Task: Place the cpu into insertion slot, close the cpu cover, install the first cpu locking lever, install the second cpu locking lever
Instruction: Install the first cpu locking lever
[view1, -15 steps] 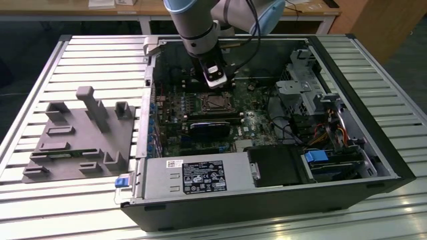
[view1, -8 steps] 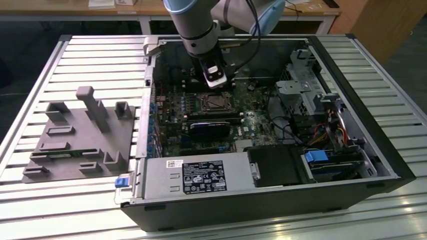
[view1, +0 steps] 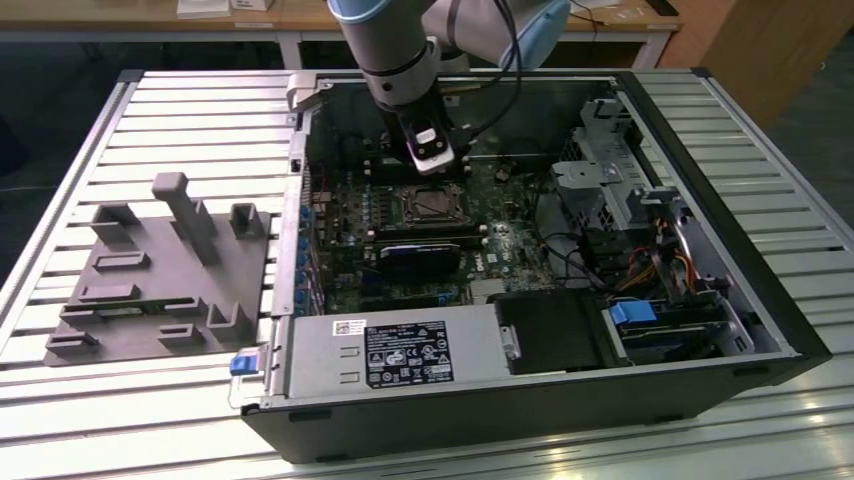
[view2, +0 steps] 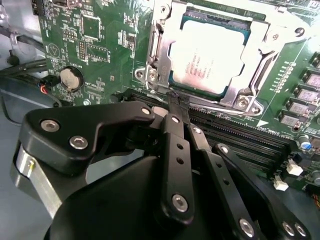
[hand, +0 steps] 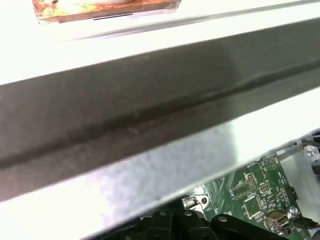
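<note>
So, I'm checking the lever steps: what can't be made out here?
Second wrist view: the gripper covers the insertion slot's near edge, hiding what it touches.
Exterior view: the insertion slot's details are too small.
First wrist view: a blurred metal bar hides most of the board.

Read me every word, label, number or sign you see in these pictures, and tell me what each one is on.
Nothing is clear enough to quote.
cpu: faint rows of print on its metal top, too washed out to read.
power supply label: dense print and symbols, too small to read.
white sticker beside it: too small to read.
circuit board: tiny white markings, unreadable; a triangle in a circle is the one clear sign.
</note>
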